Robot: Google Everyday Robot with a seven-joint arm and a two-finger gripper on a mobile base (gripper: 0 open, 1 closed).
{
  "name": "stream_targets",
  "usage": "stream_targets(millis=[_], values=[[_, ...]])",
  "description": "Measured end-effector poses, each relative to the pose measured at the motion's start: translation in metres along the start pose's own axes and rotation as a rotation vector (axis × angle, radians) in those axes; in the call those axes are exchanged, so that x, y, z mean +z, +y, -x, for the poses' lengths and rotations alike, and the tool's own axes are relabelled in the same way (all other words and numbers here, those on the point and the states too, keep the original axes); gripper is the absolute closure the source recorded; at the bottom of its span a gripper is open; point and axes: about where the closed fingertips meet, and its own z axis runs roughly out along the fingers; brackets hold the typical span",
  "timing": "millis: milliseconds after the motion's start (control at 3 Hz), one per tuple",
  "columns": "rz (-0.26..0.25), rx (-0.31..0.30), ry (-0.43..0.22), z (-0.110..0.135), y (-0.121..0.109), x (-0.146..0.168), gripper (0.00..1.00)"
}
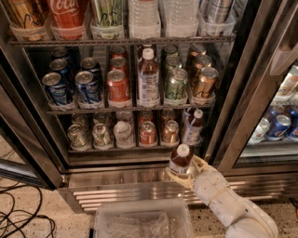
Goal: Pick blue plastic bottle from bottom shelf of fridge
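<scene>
hand (184, 170) clamped on the blue plastic bottle (180, 161), one finger each side of its lower body. Bottle is upright, white cap up, dark drink, and its label text is unreadable. It's held outside the fridge (42, 153), in front of the steel lip, just below the bottom shelf (116, 149). White arm (223, 200) runs down-right from the hand.

Just below-left of the hand: ribbed grille base (130, 195), then a clear plastic bin (139, 222) on the floor.

Just above the hand, a similar white-capped bottle (193, 126) stands at the right end of the bottom shelf. Left of it is a row of cans, one red (147, 133); no print legible.

Higher up, on the middle rack: taller white-capped bottle (148, 80) with a white-blue label, blue cans (57, 88) far left.

Top-left: red container (67, 13) with partial Coca-Cola script, the only readable writing.

Far left, on the floor: cables (18, 218).
</scene>
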Motion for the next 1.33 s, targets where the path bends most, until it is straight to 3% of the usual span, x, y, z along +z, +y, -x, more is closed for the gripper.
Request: stream_targets(millis=[667,1000,1333], values=[[0.110,0.045,-0.287,0.062,0.007,0.010,1.00],[0.137,0.018,-0.349,0.089,0.010,0.002,1.00],[0.131,-0.055,-0.311,0.117,0.017,0.002,1.00]])
